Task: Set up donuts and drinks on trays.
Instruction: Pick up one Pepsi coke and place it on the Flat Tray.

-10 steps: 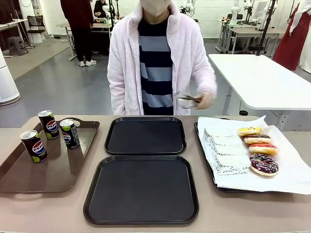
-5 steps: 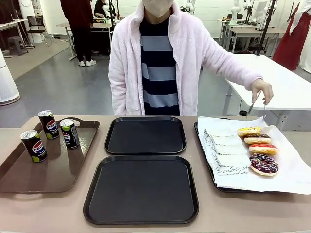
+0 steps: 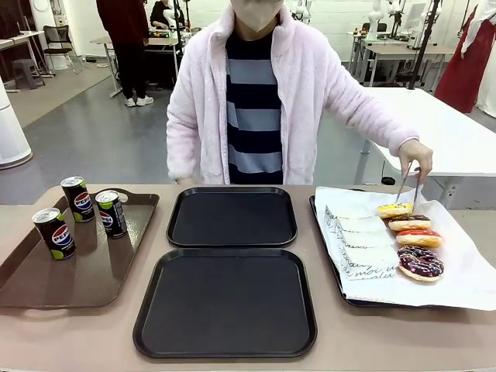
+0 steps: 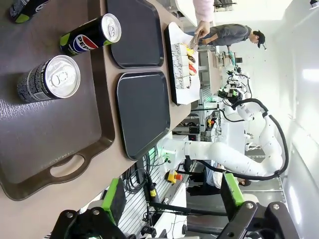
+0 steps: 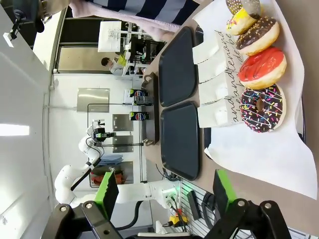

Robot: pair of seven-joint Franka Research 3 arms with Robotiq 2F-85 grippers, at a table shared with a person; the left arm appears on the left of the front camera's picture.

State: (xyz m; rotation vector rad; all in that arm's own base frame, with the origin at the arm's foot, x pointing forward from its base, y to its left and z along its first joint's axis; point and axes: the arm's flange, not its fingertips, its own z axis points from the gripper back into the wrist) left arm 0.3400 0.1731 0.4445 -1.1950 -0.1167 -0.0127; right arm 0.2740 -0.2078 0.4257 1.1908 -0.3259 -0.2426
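Note:
Two black trays lie mid-table, one far (image 3: pixel 232 217) and one near (image 3: pixel 226 302), both bare. Three Pepsi cans (image 3: pixel 53 232) (image 3: pixel 77 198) (image 3: pixel 111 213) stand on a brown handled tray (image 3: pixel 93 271) at the left. Several donuts lie in a row on white paper at the right: yellow (image 3: pixel 396 210), chocolate (image 3: pixel 410 224), red (image 3: pixel 419 238) and purple sprinkled (image 3: pixel 421 263). The person's hand holds tongs (image 3: pixel 408 184) down on the yellow donut. My left gripper (image 4: pixel 172 199) hangs open on my side, short of the brown tray and the cans (image 4: pixel 50 79). My right gripper (image 5: pixel 166 194) is open on my side, short of the donuts (image 5: pixel 262 108).
White paper sleeves with script lettering (image 3: pixel 360 248) lie beside the donuts on the paper-lined tray (image 3: pixel 325 232). The person stands at the far edge of the table. The brown tray's handle (image 4: pixel 67 167) faces my side.
The person's hand with the tongs swung from in front of the body out to the right and down onto the yellow donut. Cans, trays and donuts stayed put.

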